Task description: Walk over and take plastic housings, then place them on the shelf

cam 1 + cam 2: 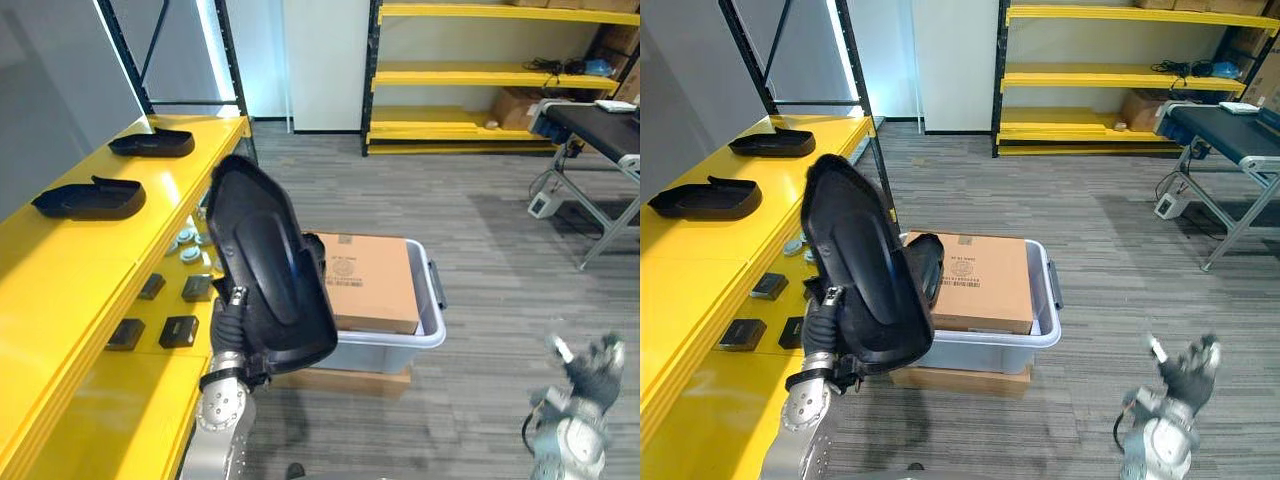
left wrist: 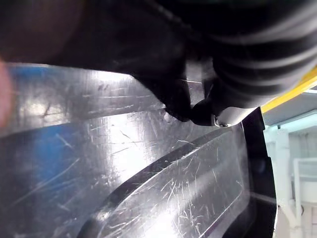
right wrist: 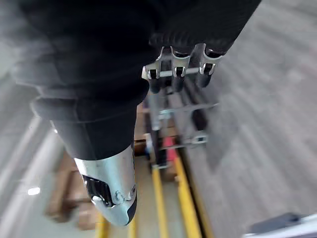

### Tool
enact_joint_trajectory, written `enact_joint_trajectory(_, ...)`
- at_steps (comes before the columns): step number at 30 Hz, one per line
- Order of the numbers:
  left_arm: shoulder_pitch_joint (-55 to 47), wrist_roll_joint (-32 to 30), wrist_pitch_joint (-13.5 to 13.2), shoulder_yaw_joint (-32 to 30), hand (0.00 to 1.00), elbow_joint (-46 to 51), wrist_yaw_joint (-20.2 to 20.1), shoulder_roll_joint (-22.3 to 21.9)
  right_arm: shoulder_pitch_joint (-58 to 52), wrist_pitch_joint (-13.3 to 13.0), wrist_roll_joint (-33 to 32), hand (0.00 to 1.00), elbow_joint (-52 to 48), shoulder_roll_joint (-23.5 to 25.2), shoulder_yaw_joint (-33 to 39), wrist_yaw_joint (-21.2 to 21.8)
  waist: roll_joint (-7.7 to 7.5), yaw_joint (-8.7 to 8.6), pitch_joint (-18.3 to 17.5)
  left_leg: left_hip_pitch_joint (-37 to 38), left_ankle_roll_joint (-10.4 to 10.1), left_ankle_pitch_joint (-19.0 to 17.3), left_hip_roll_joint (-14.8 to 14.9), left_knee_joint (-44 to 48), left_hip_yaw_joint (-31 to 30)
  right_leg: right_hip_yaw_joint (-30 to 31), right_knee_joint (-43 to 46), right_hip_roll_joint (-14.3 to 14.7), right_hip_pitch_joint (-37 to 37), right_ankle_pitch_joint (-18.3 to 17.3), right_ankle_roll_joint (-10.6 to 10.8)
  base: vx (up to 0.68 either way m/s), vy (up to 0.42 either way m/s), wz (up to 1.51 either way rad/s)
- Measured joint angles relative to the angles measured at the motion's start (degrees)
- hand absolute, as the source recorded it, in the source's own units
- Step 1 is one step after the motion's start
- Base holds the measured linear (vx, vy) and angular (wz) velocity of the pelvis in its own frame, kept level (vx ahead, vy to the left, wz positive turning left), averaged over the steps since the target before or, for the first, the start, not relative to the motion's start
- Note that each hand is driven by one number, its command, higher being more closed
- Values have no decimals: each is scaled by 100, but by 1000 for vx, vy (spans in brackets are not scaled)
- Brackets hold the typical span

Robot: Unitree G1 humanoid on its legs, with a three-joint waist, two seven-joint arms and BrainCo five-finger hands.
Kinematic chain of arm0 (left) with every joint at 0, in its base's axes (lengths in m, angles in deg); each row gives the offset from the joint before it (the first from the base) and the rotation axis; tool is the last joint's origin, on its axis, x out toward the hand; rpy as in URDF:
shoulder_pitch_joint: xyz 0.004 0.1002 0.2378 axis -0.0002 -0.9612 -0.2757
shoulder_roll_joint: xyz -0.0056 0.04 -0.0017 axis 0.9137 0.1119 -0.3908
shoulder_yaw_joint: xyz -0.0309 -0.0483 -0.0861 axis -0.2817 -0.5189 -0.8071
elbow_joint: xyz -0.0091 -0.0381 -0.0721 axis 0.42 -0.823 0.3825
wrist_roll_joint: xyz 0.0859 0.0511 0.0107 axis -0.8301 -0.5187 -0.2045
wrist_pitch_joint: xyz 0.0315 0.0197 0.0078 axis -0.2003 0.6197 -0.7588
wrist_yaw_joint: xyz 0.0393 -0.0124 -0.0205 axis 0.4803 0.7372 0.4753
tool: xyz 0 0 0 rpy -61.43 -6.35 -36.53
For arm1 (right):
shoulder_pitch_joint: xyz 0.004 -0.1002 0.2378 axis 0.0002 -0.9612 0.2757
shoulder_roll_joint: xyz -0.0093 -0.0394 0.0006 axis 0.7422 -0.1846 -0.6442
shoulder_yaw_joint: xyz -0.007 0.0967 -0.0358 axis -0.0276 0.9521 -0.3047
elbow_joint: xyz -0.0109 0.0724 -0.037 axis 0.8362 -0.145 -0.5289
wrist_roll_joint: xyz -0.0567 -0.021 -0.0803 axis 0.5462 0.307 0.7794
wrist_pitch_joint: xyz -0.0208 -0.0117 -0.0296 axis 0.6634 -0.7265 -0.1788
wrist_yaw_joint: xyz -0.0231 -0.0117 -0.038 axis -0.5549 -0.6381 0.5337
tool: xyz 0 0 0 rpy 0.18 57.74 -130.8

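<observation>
Caution: I hold the plastic housing [image 1: 265, 265] upright by its lower end alone, so it could pivot in the grip or clip the shelf [image 1: 60, 270] edge when swung across. My left hand [image 1: 228, 328] has its fingers curled onto it, the shell rising above them beside the shelf; my right hand [image 1: 592, 368] is moving out in front, open and empty.

No legible text, number or sign anywhere. Cardboard box [image 1: 372, 285] in grey bin [image 1: 436, 335]: round printed mark on top face, barcode-style block with lines of small print just beside it, another small printed patch near far edge. All too small to read. Print stands on box top only, facing up.
</observation>
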Motion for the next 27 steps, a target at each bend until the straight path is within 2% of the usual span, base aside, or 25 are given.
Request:
enact_joint_trajectory(6, -410, 54, -111, -84, 100, 70, -159, -124, -122, 170, 304, 0, 1560, 196, -174, 490, 25, 15, 19, 60, 18, -32, 5, 0, 46, -1, 3, -9, 114, -12, 14, 3, -1, -2)
enact_joint_trajectory(9, -489, 54, -111, -81, 100, 69, -213, -155, -119, 225, 508, 0, 1920, 226, -401, 641, 27, 51, 40, 45, 18, -38, 7, 0, 47, -55, 1, -11, 158, -18, 23, -26, -1, 11)
enact_joint_trajectory(11, -490, 144, -116, -81, 100, 70, -240, -234, -98, 253, 579, 0, 2271, 225, -582, 742, 20, 180, 65, 43, 17, -39, 7, 0, 44, -133, 7, -17, 211, -30, 39, -12, 1, 27)
enact_joint_trajectory(14, -518, 183, -174, -85, 100, 145, -316, -241, 117, 261, 755, 0, 2726, 220, -885, 761, 16, 206, 266, -166, 16, -38, -15, 38, -65, -562, 253, -50, 155, -157, 39, -41, 0, 82)
enact_joint_trajectory(15, -513, 184, -177, -67, 100, 251, -330, -278, 206, 251, 758, 0, 2789, 189, -980, 749, 50, 216, 366, -465, 46, -60, -23, 221, -163, -895, 466, -81, 32, -261, 61, -80, 0, 131)
enact_joint_trajectory(16, -479, 188, -184, -66, 100, 322, -325, -315, 292, 253, 816, 0, 2866, 144, -1016, 715, 59, 250, 440, -670, 209, -174, -33, 334, -135, -1186, 556, -132, -20, -288, 21, -69, 9, 183)
enact_joint_trajectory(17, -380, 199, -202, -85, 100, 350, -321, -277, 389, 249, 924, 0, 3042, 174, -1003, 696, -158, 304, 584, -876, 446, -453, -59, 608, 225, -1549, 506, -380, -78, -315, -48, -64, 37, 156)
enact_joint_trajectory(18, -356, 220, -217, -93, 100, 389, -300, -294, 439, 252, 965, 0, 3146, 153, -1005, 691, -214, 346, 633, -1059, 578, -539, -22, 965, 510, -1720, 529, -475, -104, -329, -56, -11, 50, 161)
enact_joint_trajectory(19, -335, 266, -257, -105, 100, 434, -293, -327, 550, 258, 999, 0, 3170, 107, -992, 655, -160, 478, 700, -1262, 775, -678, 193, 1736, 1194, -2044, 704, -558, -65, -346, -15, 54, 61, 139)
enact_joint_trajectory(20, -365, 271, -305, -111, 100, 447, -294, -374, 538, 258, 1022, 0, 3180, 42, -990, 616, -13, 466, 726, -1188, 835, -835, 477, 1927, 1783, -2352, 902, -519, 21, -354, 22, 102, 53, 177)
enact_joint_trajectory(21, -332, 274, -310, -131, 100, 436, -296, -376, 595, 266, 1049, 0, 3213, 45, -1018, 590, -46, 420, 731, -1123, 894, -911, 483, 1824, 2173, -2686, 1095, -675, 115, -411, 91, 115, 57, 154)
enact_joint_trajectory(23, -237, 287, -387, -111, 100, 444, -311, -367, 663, 254, 1070, 0, 3215, 54, -1039, 593, -99, 455, 691, -913, 920, -935, 494, 1702, 2952, -3137, 1043, -903, 313, -412, 156, 175, 82, 146)
enact_joint_trajectory(25, -187, 355, -465, -105, 100, 443, -318, -396, 859, 259, 1071, 0, 3237, 19, -1034, 596, -101, 478, 701, -906, 840, -840, 338, 1637, 2997, -3425, 1016, -1014, 441, -402, 197, 134, 95, 98)
enact_joint_trajectory(27, -172, 389, -479, -238, 100, 437, -316, -413, 1095, 256, 1076, 0, 3231, 134, -1040, 598, -216, 477, 727, -860, 837, -949, 113, 1634, 2840, -3564, 973, -1152, 633, -378, 227, 61, 130, 50)
